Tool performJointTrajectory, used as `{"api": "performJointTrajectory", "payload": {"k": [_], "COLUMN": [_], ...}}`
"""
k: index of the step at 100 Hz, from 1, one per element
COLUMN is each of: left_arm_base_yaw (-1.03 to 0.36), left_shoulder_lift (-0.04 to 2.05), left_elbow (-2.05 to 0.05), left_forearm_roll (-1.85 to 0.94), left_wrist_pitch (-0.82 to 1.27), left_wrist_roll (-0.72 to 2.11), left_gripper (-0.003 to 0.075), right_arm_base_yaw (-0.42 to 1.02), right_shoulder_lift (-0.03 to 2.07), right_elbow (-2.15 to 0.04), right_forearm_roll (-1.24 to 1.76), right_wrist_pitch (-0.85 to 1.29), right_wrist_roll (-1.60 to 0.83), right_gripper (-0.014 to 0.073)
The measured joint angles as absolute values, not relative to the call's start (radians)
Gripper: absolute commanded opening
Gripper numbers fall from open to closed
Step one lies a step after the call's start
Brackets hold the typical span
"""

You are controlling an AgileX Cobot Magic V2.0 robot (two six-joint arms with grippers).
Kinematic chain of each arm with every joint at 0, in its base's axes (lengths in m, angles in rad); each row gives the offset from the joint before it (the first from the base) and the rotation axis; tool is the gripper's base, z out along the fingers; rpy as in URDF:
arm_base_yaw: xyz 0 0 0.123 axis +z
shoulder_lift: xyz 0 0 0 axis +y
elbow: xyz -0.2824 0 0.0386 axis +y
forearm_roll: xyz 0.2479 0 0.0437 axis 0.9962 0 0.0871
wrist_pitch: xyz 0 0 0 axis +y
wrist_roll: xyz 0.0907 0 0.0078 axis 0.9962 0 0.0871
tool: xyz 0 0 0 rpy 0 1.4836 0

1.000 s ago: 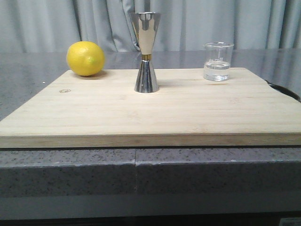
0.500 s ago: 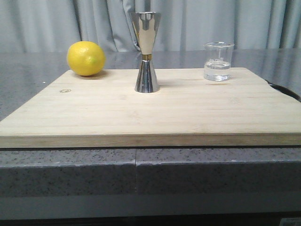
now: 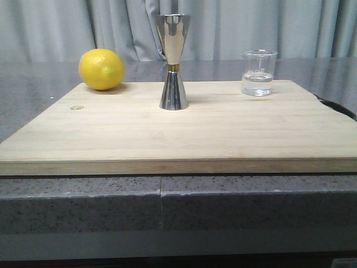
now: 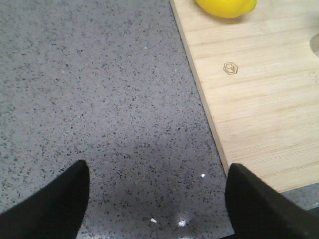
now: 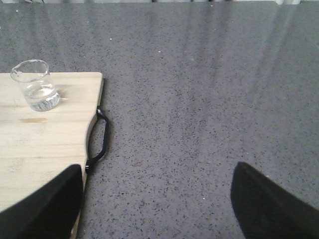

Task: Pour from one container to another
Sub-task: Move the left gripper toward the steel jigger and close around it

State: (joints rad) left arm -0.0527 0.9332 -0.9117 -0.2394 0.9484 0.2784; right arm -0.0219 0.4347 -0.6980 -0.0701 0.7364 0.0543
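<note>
A small clear glass beaker with a little clear liquid stands at the back right of the wooden board; the right wrist view shows the beaker too. The shiny steel jigger, hourglass-shaped with a gold waist band, stands upright at the board's back middle. Neither arm shows in the front view. My left gripper hangs open over the grey counter beside the board's left edge. My right gripper is open over the counter by the board's right edge. Both hold nothing.
A yellow lemon lies at the board's back left corner, and the left wrist view catches the lemon as well. A black handle sticks out from the board's right edge. Speckled grey counter surrounds the board, with grey curtains behind.
</note>
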Motion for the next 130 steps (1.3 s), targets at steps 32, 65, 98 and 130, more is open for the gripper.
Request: {"api": "performJointTrajectory", "payload": {"k": [32, 65, 98, 130], "left_arm_base_yaw": [-0.053, -0.053, -0.053, -0.093], "left_shoulder_lift": [1.079, 1.09, 1.221, 1.436], "left_elbow": [-0.912, -0.868, -0.771, -0.771], "left_forearm_roll": [-0.334, -0.969, -1.472, -1.662], "left_wrist_pitch": [0.891, 0.701, 0.796, 0.996], "left_wrist_roll": [0.367, 1.091, 1.693, 2.051], "left_gripper": [0.0512, 0.0512, 0.0512, 0.0512], "right_arm_base_yaw": [-0.022, -0.022, -0.022, -0.022], "right_shoulder_lift": [0.436, 0.446, 0.552, 0.599], "right_elbow": [-0.698, -0.698, -0.698, -0.698], "right_forearm_roll": [-0.071, -0.072, -0.055, -0.037], "right_wrist_pitch": [0.706, 0.694, 0.7, 0.702], "right_wrist_roll": [0.054, 0.054, 0.056, 0.056], "right_gripper": [0.0554, 0.0554, 0.0553, 0.0546]}}
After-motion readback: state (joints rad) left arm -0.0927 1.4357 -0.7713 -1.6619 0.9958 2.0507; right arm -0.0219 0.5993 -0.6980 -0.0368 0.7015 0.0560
